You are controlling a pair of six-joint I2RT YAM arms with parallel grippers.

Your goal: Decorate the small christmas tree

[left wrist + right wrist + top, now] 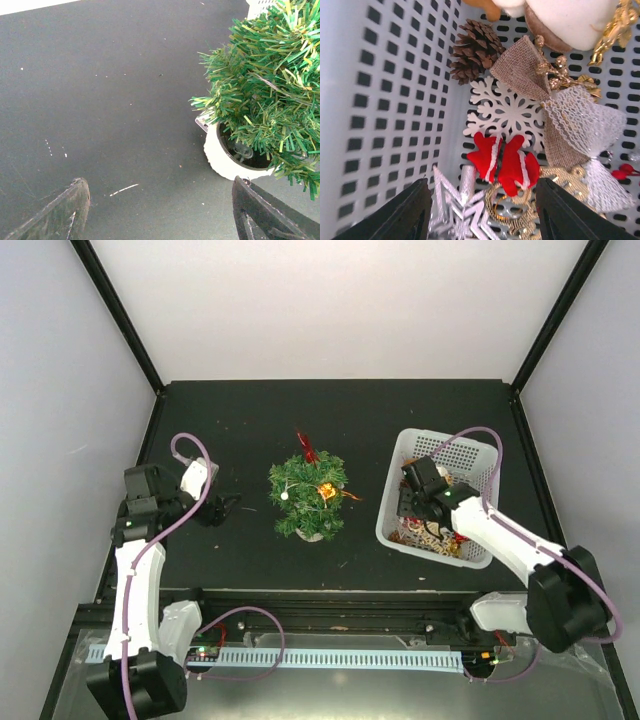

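Note:
The small christmas tree (pixel 309 498) stands mid-table with bushy green branches, a white base, a red piece on top and gold and white ornaments on it. In the left wrist view the tree (pixel 270 100) and its white base (pixel 225 160) sit at the right. My left gripper (pixel 225 508) is open and empty, just left of the tree. My right gripper (pixel 408 508) is open inside the white mesh basket (pixel 395 502), above a pair of red mittens (pixel 505 162), a silver star (pixel 457 212) and a gold ring ornament (pixel 520 220).
The basket also holds a white snowflake (pixel 507 112), a pine cone (pixel 475 50), a burlap and lace bow (pixel 565 115) and gold pieces. The basket wall (pixel 385 100) is close on the right gripper's left. Black frame posts edge the table.

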